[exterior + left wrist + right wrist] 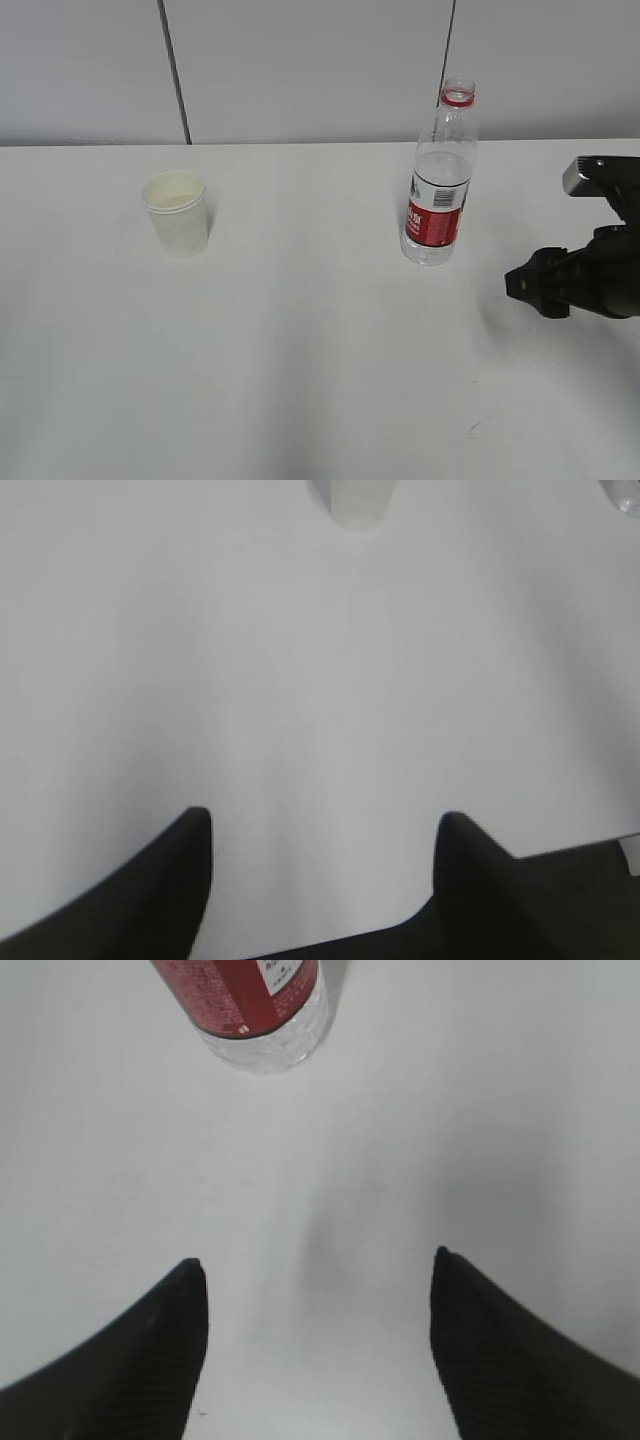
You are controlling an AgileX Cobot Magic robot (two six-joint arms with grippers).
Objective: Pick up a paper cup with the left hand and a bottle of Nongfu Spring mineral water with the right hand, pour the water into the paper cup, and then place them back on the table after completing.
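A white paper cup stands upright on the white table at the left; its base shows at the top of the left wrist view. A clear uncapped bottle with a red label and some water stands upright at the right; its lower part shows in the right wrist view. My right gripper is open and empty, right of the bottle and apart from it; it shows at the exterior view's right edge. My left gripper is open and empty, well short of the cup, out of the exterior view.
A grey panelled wall with dark seams stands behind the table's far edge. A dark strip beyond the table's edge shows at the bottom right of the left wrist view. A clear object's edge shows at that view's top right corner.
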